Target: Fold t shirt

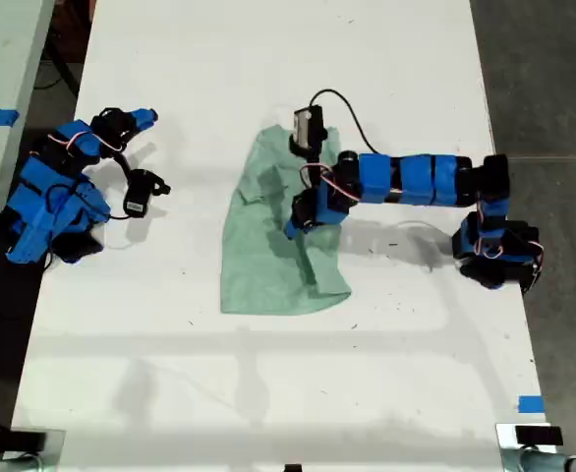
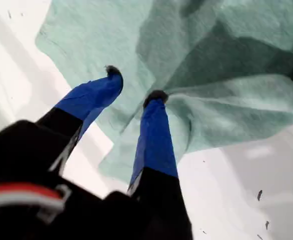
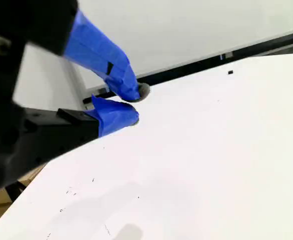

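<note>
The t shirt (image 1: pixel 278 246) is lying crumpled mid-table (image 1: pixel 268 393), partly folded. On the exterior view's left, the second gripper (image 3: pixel 132 105) is idling over bare table, its tips nearly pressed together and holding nothing. The first gripper (image 2: pixel 134 85) is reaching over the shirt, jaws spread, one tip digging into a ridge of cloth; closing on a single layer would probably fold cleaner. Nothing is blocking it.

Lab: taped white worktable (image 1: pixel 268 393)
</note>
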